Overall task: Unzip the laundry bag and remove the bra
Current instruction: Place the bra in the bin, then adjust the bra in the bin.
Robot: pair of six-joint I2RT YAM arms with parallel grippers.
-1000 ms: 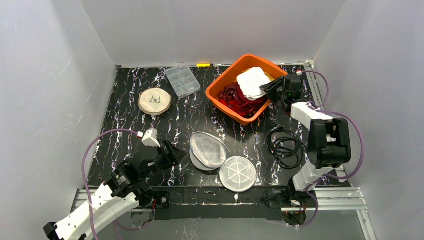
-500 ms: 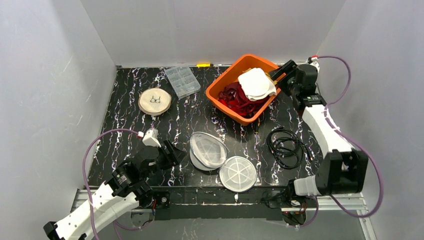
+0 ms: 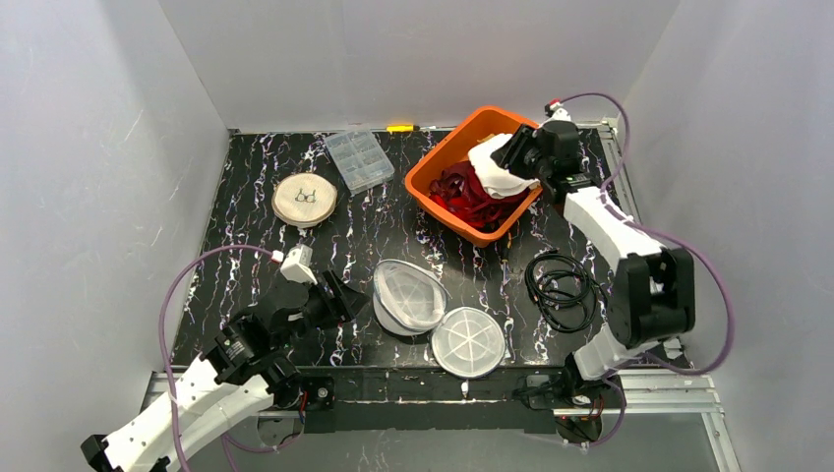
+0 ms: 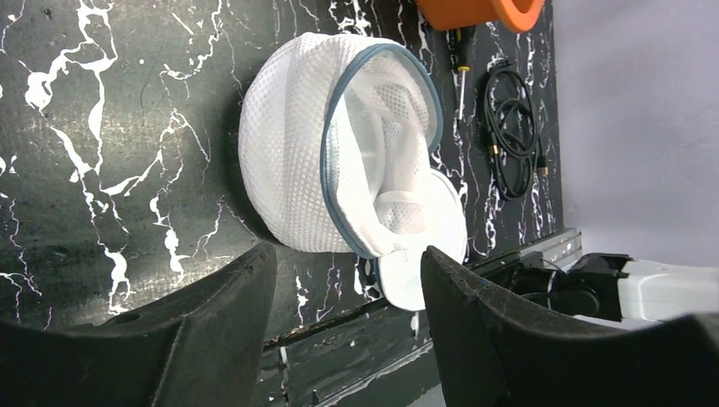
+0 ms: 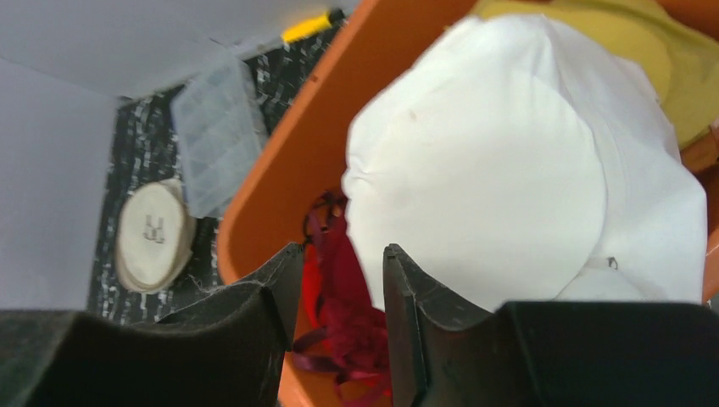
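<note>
The white mesh laundry bag with grey zip trim [image 3: 408,295] is lying unzipped, gaping open, on the table; the white padded bra [image 3: 492,175] is resting in the orange bin [image 3: 443,147].

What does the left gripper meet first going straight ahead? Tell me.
Most likely the white mesh laundry bag, lying straight ahead of the left gripper; only bare table seems to lie between, though depth is unclear.

1. We find the laundry bag [image 3: 408,295] front centre, a disc [image 3: 468,341] just beside its right.
2. Bra [image 3: 497,167] lies in the basin [image 3: 423,179] behind.
3. Cable coil [image 3: 536,278] right; box [image 3: 358,159], round pad [image 3: 305,200] back left.
</note>
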